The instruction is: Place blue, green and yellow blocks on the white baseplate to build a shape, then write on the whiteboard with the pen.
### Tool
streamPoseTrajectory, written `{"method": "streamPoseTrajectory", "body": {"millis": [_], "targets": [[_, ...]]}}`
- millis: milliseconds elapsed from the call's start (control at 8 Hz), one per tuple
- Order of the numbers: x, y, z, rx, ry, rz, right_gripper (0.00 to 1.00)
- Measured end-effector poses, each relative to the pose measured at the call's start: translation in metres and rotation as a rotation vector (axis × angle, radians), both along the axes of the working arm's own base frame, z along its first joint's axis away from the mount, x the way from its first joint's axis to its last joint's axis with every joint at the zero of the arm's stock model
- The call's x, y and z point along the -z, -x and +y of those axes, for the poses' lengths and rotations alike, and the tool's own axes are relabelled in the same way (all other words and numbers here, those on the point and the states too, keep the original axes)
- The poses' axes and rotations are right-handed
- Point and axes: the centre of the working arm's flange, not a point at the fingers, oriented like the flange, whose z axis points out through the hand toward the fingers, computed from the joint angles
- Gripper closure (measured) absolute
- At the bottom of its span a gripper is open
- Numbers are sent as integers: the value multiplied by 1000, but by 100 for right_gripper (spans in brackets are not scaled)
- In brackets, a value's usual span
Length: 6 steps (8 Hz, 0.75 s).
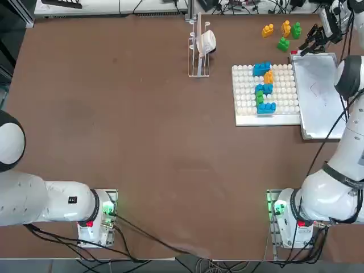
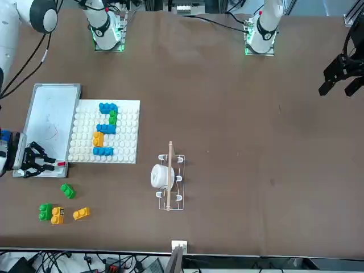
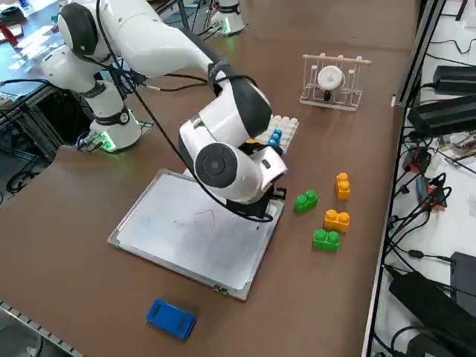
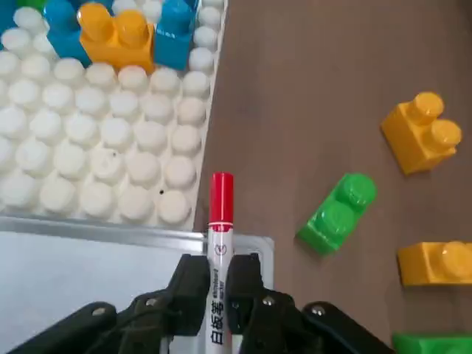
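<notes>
Clamped tight on the pen (image 4: 219, 243), the right gripper (image 4: 217, 284) hovered over the far corner of the whiteboard (image 4: 88, 273), the corner nearest the loose bricks. It held the marker lengthwise between its fingers, red-capped end jutting out ahead past the board's frame, probably so the pen could be carried clear of the board. Faint marks already showed on the whiteboard behind the claw. Just beside it lay the white baseplate (image 4: 110, 147), bearing a finished-looking shape of blue, green and yellow blocks (image 1: 264, 86). Spare bricks (image 3: 327, 216) sat on the table (image 1: 142, 142) off to the side of the pen, unneeded.
</notes>
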Motion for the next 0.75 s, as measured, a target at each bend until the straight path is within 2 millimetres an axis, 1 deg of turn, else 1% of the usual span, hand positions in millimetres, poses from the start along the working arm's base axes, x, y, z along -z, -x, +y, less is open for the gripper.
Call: {"method": "streamPoseTrajectory", "body": {"millis": [250, 500, 750], "targets": [[12, 1, 3, 1, 25, 5, 82], [15, 1, 4, 3, 28, 8, 82], [24, 5, 6, 7, 28, 18, 82]]}}
